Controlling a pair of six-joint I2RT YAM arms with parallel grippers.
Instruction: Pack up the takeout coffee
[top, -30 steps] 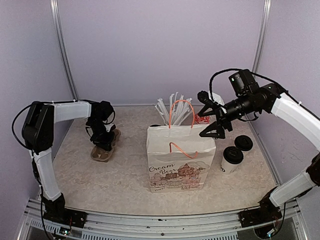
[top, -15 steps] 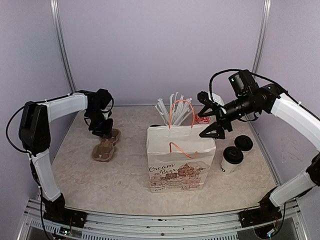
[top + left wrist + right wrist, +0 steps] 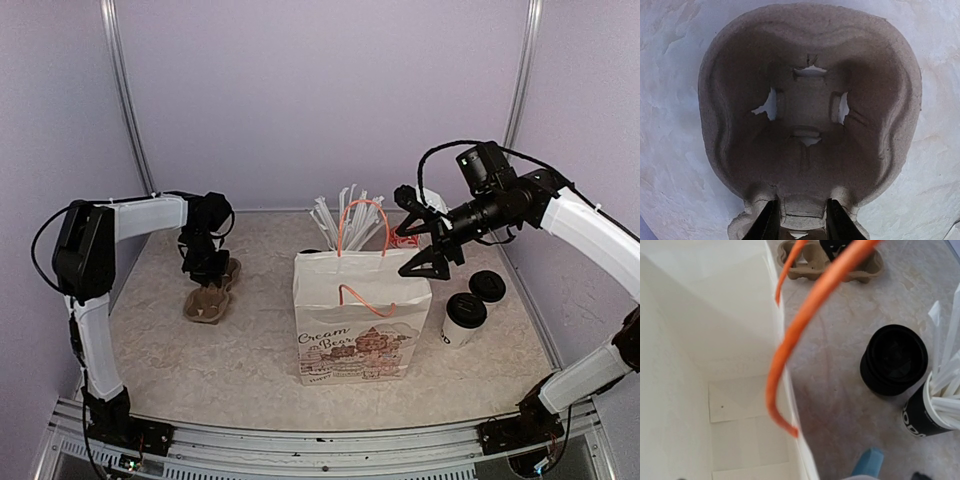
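Note:
Two takeout coffee cups, white with black lids, stand right of the bag: one [image 3: 464, 320] nearer, the other [image 3: 487, 286] just behind it. The white paper bag [image 3: 360, 325] with orange handles stands open mid-table; its inside [image 3: 715, 365] holds nothing. My right gripper [image 3: 418, 232] hangs open above the bag's right rim, holding nothing. My left gripper [image 3: 205, 268] is down on the brown pulp cup carrier [image 3: 208, 298] at the left. In the left wrist view its fingers [image 3: 768, 224] stand part open on either side of the carrier's [image 3: 810, 100] middle bridge.
A black cup of white wrapped straws [image 3: 345, 215] stands behind the bag, with a black round container [image 3: 895, 360] beside it. A light-blue object [image 3: 867, 462] lies near the bag's far side. Purple walls close in the table on three sides.
My left gripper lifted off the carrier's end, swung toward the back, then came down on the carrier's middle bridge. The carrier shifted slightly. The right arm has stayed still.

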